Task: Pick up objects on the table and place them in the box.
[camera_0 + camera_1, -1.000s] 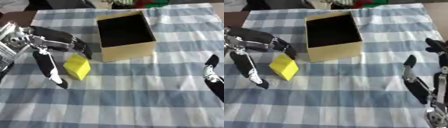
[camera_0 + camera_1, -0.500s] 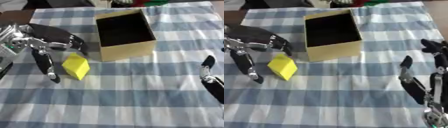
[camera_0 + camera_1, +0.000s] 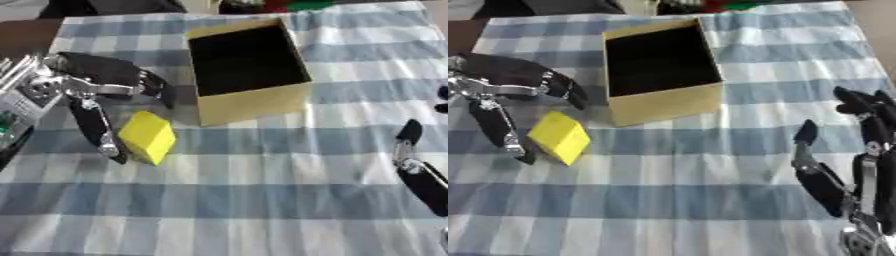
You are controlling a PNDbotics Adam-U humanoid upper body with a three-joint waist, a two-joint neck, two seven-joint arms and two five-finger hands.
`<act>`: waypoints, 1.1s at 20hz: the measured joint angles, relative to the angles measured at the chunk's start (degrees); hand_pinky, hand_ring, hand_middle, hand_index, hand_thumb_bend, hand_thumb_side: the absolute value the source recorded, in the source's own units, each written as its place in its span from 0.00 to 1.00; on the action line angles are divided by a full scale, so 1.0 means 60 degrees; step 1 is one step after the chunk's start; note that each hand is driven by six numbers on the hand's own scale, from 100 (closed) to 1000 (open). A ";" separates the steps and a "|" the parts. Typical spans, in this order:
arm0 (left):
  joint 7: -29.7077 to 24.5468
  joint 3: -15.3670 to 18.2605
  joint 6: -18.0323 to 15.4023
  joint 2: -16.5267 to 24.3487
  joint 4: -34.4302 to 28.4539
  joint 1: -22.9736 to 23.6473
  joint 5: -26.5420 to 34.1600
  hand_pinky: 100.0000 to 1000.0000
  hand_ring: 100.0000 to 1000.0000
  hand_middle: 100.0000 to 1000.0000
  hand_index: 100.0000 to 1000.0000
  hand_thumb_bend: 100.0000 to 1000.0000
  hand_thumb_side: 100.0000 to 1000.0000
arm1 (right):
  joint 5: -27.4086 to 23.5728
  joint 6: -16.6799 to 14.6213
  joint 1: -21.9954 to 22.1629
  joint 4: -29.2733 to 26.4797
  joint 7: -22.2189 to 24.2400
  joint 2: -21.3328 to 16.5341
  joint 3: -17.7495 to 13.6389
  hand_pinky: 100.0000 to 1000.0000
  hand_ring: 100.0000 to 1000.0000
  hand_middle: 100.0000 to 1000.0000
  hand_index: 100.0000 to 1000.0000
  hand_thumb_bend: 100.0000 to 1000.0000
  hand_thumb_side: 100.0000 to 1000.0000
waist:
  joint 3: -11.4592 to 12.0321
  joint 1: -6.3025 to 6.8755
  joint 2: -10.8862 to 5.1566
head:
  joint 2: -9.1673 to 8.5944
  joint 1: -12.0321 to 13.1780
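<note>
Left eye view first: my left hand [image 3: 83, 92] hangs spread wide over the checked cloth on the table [image 3: 262, 200], holding nothing. The yellow block [image 3: 147, 136] lies just inside its reach, tilted, with the thumb just beside its near-left face, while the curled-over fingers [image 3: 140, 82] arch above and beyond it without closing. The box [image 3: 249, 67] stands past those fingers, to their right, open side up and apparently with nothing in it. My worry here is the tilt: if I close now, I judge the thumb could nudge the block sideways out of the span instead of trapping it.

Right eye view: my right hand [image 3: 859, 170] idles well apart from the block at the lower right, fingers up and relaxed. From this side, the left fingers sit near the box's wall, so a careless lift could clip that rim and shift the box.
</note>
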 measured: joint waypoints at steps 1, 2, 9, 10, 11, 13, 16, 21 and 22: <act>0.0001 0.0042 -0.0001 -0.0037 0.0027 -0.0022 -0.0091 0.94 0.91 0.88 0.88 0.71 0.08 | 0.0008 0.0008 -0.0015 0.0000 0.0013 0.0026 0.0013 0.91 0.60 0.68 0.83 0.00 0.38 | -0.0011 0.0000 0.0020 | -0.0026 0.0000; 0.0001 0.0079 -0.0001 -0.0063 0.0053 -0.0041 -0.0170 0.94 0.91 0.88 0.88 0.70 0.08 | 0.0027 0.0015 -0.0027 0.0000 0.0023 0.0051 0.0015 0.91 0.60 0.68 0.83 0.00 0.38 | -0.0013 0.0001 0.0038 | -0.0040 0.0000; -0.0052 0.0164 0.0052 -0.0258 0.0288 -0.0076 -0.0324 0.95 0.89 0.83 0.87 0.63 0.16 | 0.0123 0.0071 -0.0064 0.0000 0.0083 0.0119 0.0073 0.91 0.60 0.68 0.83 0.00 0.37 | -0.0053 0.0001 0.0137 | -0.0090 0.0003; -0.0080 0.0161 0.0080 -0.0300 0.0355 -0.0078 -0.0249 0.94 0.89 0.83 0.87 0.64 0.15 | 0.0137 0.0076 -0.0064 0.0000 0.0088 0.0135 0.0073 0.91 0.60 0.68 0.83 0.00 0.37 | -0.0066 0.0001 0.0151 | -0.0114 0.0004; -0.0109 0.0155 0.0109 -0.0332 0.0414 -0.0082 -0.0181 0.94 0.89 0.83 0.87 0.64 0.15 | 0.0152 0.0085 -0.0065 0.0000 0.0097 0.0136 0.0073 0.91 0.60 0.68 0.83 0.00 0.37 | -0.0074 0.0000 0.0170 | -0.0120 0.0004; -0.0160 0.0145 0.0160 -0.0390 0.0481 -0.0095 -0.0153 0.94 0.89 0.82 0.86 0.66 0.12 | 0.0185 0.0095 -0.0065 0.0000 0.0106 0.0141 0.0074 0.91 0.60 0.68 0.83 0.00 0.37 | -0.0077 0.0000 0.0178 | -0.0123 0.0009; -0.0175 0.0135 0.0175 -0.0393 0.0542 -0.0116 -0.0317 0.93 0.87 0.76 0.81 0.63 0.08 | 0.0213 0.0111 -0.0065 0.0000 0.0115 0.0157 0.0075 0.91 0.60 0.68 0.83 0.00 0.37 | -0.0084 0.0000 0.0182 | -0.0125 0.0027; -0.0184 0.0141 0.0184 -0.0483 0.0640 -0.0120 -0.0328 0.91 0.81 0.59 0.69 0.57 0.03 | 0.0223 0.0155 -0.0063 0.0000 0.0125 0.0218 0.0075 0.91 0.60 0.68 0.83 0.00 0.37 | -0.0084 0.0002 0.0183 | -0.0127 0.0027; -0.0199 0.0154 0.0199 -0.0484 0.0640 -0.0125 -0.0282 0.90 0.79 0.55 0.65 0.54 0.02 | 0.0232 0.0168 -0.0063 0.0000 0.0132 0.0218 0.0075 0.91 0.60 0.68 0.83 0.00 0.37 | -0.0084 0.0003 0.0183 | -0.0127 0.0027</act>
